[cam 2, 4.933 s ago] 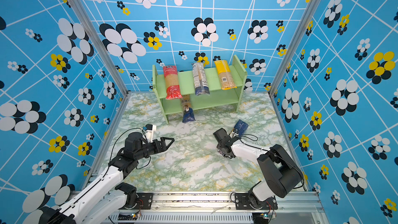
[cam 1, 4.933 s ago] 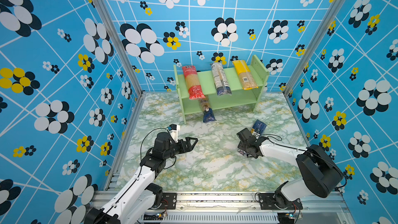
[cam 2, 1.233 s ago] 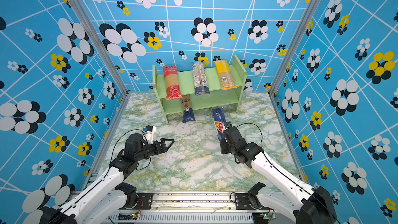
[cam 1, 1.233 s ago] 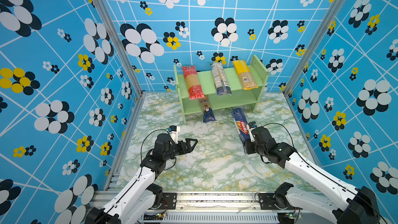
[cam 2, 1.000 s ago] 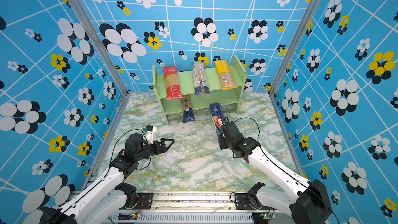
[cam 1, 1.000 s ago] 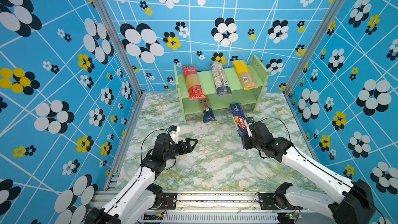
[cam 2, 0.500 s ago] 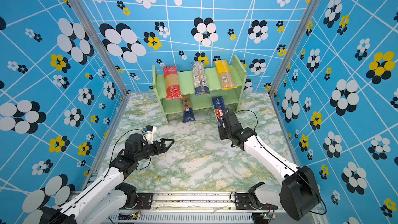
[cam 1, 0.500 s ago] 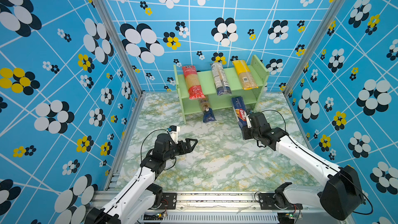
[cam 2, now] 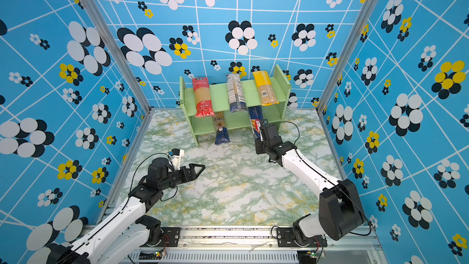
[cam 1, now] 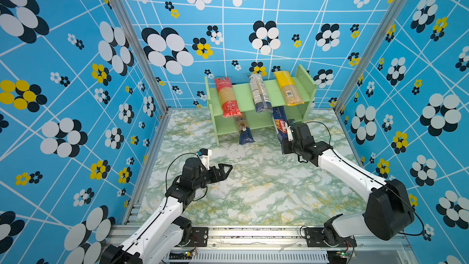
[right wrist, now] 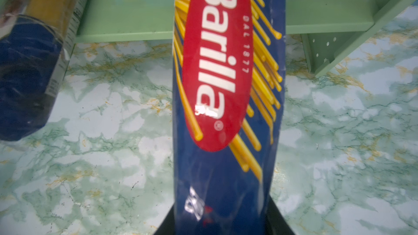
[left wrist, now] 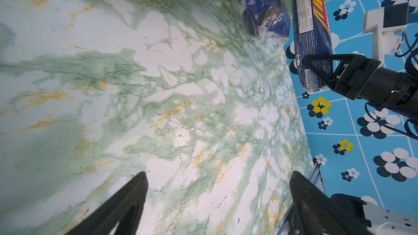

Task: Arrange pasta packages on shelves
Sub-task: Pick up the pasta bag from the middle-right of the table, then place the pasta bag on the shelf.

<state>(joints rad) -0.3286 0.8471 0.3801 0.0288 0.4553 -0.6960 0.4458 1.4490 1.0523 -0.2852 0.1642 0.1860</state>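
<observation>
- At the back of the marbled table (cam 1: 253, 189) you have the shelves (cam 1: 305, 82), the biggest thing here: pale green, two tiers, open to the front. The upper tier carries the red pack (cam 1: 227, 97), the clear pack (cam 1: 258, 92) and the yellow pack (cam 1: 288, 91), side by side, each overhanging the front edge.
- On the left part of the lower tier lies the brownish pack (cam 1: 243, 133). Its dark blue end sticks out and droops to the table.
- The Barilla pack (cam 1: 280, 123) is your job now. It points lengthways into the right part of the lower tier, with its far end past the shelf's front edge and below the yellow pack, and its near end out over the table. You cannot tell whether the far end rests on the board.
- Expect it to be light and fairly stiff along its length. The strands inside will likely snap if bent, and the glossy film looks slippery. Held by one end it will want to sag or pivot, so push it straight along its own axis.
- The right gripper (right wrist: 222, 224) is clamped narrowly on that near end. The pack runs straight out ahead of the jaws, logo facing the wrist camera.
- The left gripper (left wrist: 217, 181) hangs over bare table with its jaws spread wide, holding nothing, well apart from every pack.
</observation>
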